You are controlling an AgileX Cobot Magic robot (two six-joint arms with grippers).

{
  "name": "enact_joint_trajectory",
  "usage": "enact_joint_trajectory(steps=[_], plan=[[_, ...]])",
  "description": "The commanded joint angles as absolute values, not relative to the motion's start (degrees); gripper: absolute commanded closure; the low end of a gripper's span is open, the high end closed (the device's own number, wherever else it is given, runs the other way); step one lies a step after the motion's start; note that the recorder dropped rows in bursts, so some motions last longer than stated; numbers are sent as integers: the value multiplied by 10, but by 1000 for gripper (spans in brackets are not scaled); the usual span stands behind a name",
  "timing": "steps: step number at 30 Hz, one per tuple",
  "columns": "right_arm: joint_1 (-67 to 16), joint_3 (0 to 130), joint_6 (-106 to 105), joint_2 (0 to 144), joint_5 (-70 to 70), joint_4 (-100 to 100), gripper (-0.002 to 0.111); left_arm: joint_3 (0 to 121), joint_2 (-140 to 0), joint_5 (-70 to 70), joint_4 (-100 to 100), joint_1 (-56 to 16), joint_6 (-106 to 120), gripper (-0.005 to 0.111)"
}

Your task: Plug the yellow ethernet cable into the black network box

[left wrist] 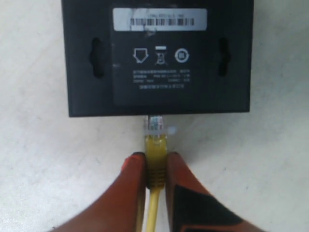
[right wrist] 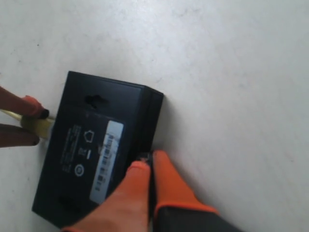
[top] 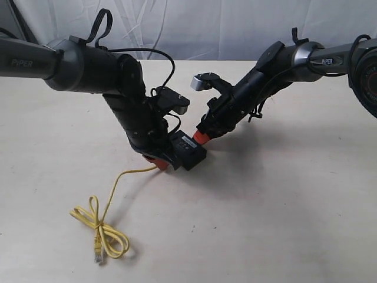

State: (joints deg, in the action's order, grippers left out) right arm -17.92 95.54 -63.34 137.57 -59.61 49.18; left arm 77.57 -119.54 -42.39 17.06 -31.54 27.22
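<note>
L claw (left wrist: 155,166): closed on yellow cable (left wrist: 156,147), pinching the boot just behind the clear plug (left wrist: 154,124).
Plug: sticks out ahead of the tips, nose touching near edge of black box (left wrist: 157,72). Most of it is outside, so prob not seated. Port itself hidden.
Box: straight ahead of L claw, flat on table (top: 283,206), labelled face up.
R claw (right wrist: 148,166): on far side of box from L claw, fingers together, tips against the edge. Looks like a brace, not a grip.
Slack: trails behind L claw to loose loops (top: 100,227), well apart.
Risk 1: plug off-axis or latch wrong way up → jams at port mouth, cable buckles.
Risk 2: push w/o solid brace → box slides or pivots off R claw tips.
Risk 3: boot slips in the pinch → no click.
</note>
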Motion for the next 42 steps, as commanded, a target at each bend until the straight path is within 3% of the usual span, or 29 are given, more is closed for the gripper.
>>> enact_joint_trajectory(steps=[1,21,33,42], plan=[[-188,951,-634,1386,-631,482,109,782,-1186,-377,172,-322,270,107],[-187,951,-614,1386,-595,479,109,782,-1186,-466,45,-317,272,107],[-187,952,-599,1386,-595,479,109,721,-1186,-371,89,-315,287,107],[-187,952,-599,1386,-595,479,109,721,-1186,-388,213,-315,399,107]])
